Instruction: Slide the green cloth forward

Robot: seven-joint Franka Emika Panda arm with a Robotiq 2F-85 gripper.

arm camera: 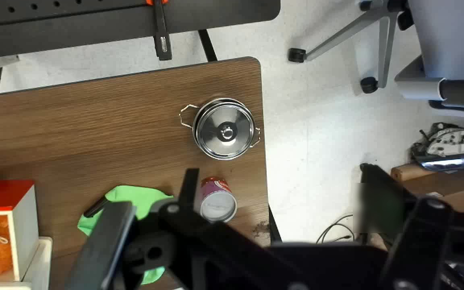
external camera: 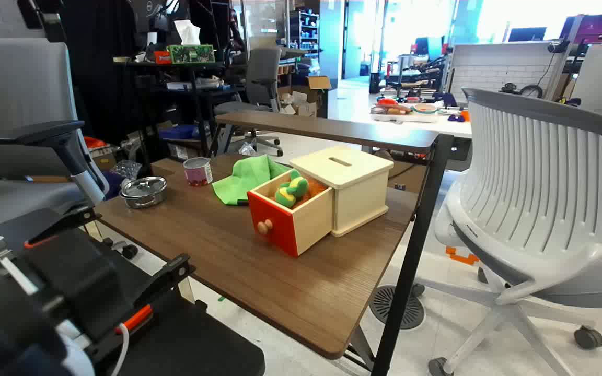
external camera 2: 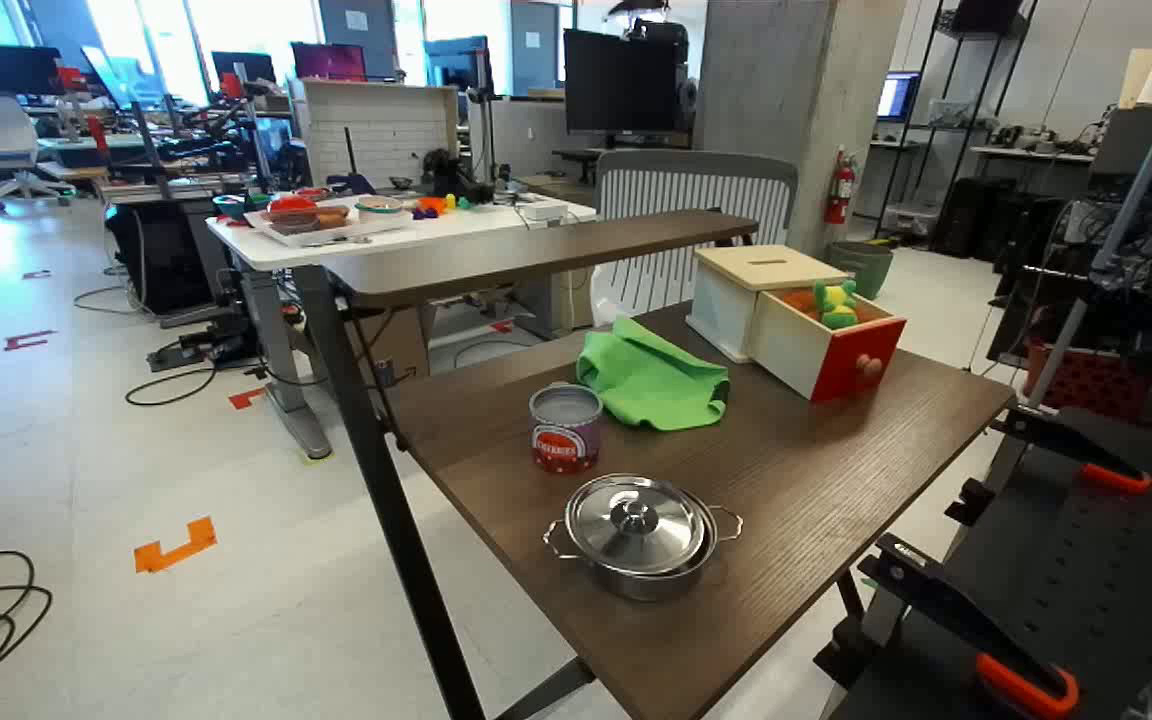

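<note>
The green cloth lies crumpled on the brown table, between the wooden box and the can. It also shows in an exterior view. In the wrist view the cloth is partly hidden behind a gripper finger. A black object sticks out from under the cloth's edge. My gripper is open with nothing between its fingers. It is above the table's end, off to the side of the cloth and not touching it. In the exterior views the gripper is not clearly visible.
A wooden box with its red-fronted drawer pulled out holds a green and yellow toy. A can and a lidded metal pot stand near the cloth. A raised shelf runs along one table edge.
</note>
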